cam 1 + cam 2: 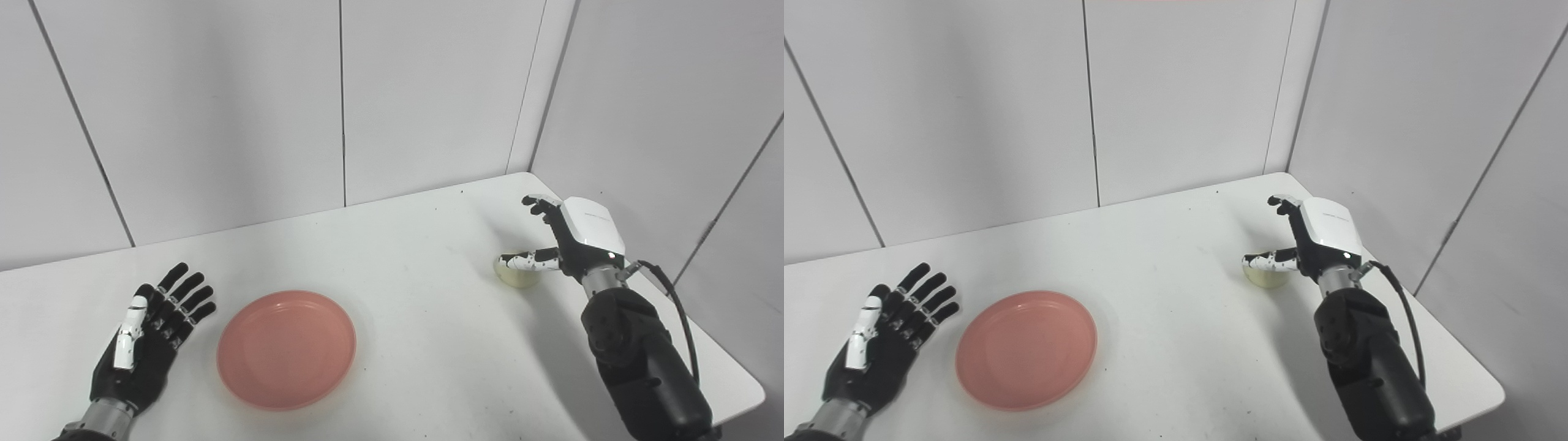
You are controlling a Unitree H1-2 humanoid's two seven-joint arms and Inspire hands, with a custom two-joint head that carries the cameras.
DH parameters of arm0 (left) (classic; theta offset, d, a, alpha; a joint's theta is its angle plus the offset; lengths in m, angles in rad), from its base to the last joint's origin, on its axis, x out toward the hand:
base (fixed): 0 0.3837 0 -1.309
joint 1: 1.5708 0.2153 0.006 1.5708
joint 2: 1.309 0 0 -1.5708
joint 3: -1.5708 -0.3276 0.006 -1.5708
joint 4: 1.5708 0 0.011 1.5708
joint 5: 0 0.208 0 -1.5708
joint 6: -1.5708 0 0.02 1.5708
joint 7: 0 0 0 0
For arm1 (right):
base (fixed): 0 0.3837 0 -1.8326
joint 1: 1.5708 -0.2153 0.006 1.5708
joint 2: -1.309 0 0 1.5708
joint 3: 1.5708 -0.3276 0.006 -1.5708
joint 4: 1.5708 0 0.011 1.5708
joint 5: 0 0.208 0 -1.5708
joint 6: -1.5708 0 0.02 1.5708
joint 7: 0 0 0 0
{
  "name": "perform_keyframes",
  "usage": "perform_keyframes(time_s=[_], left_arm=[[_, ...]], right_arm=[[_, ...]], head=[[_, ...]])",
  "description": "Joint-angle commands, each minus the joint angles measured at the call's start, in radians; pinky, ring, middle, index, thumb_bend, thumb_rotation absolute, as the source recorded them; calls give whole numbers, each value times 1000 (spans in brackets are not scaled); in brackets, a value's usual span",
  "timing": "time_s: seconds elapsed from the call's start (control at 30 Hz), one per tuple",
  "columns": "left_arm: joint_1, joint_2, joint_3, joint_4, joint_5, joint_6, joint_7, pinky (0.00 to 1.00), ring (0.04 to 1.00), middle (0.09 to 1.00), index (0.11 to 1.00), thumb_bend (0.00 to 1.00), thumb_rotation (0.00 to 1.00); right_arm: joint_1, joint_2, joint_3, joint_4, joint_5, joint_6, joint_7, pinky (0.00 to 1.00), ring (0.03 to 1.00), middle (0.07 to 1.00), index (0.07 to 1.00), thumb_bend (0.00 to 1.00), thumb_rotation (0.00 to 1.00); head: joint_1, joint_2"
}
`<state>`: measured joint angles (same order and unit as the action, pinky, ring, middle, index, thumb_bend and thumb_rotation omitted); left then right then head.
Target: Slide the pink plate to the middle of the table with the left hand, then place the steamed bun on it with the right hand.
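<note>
The pink plate (286, 348) lies flat on the white table (404, 257), left of centre near the front. My left hand (150, 334) is open, palm up, fingers spread, just left of the plate and not touching it. The pale steamed bun (517, 274) sits on the table at the right. My right hand (566, 239) is open above and beside the bun, thumb reaching over its top, fingers raised and apart. The hand hides part of the bun.
Grey wall panels (343, 104) close the table at the back and right. The table's right corner edge (750, 383) lies near my right forearm (643, 367), with a black cable along it.
</note>
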<state>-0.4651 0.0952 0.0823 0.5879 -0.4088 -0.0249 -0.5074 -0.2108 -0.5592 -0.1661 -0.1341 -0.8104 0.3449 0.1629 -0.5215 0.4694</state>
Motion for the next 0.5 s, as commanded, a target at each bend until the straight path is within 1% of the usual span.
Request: perform_keyframes(time_s=[0.0,0.07,0.17,0.3,0.47], left_arm=[[159,51,28,126,1,-7,-24,826,848,869,866,510,879],[160,54,29,120,3,-5,-19,823,845,865,862,507,887],[164,56,30,109,5,0,-14,818,835,857,853,498,904],[166,59,31,100,3,9,-14,821,842,862,854,498,906],[172,61,33,81,0,26,-10,815,837,857,852,496,904]], right_arm=[[-34,-59,-9,-6,-4,29,2,626,735,767,780,905,419],[-37,-67,-6,-1,-1,42,17,636,747,776,782,908,412],[-42,-82,4,15,11,41,31,654,761,793,783,911,408],[-51,-90,19,37,19,44,34,662,770,806,782,916,407],[-72,-79,28,66,41,76,52,608,742,792,786,904,373]], head=[[0,2],[-4,8],[-8,13],[-10,21],[-10,28]])
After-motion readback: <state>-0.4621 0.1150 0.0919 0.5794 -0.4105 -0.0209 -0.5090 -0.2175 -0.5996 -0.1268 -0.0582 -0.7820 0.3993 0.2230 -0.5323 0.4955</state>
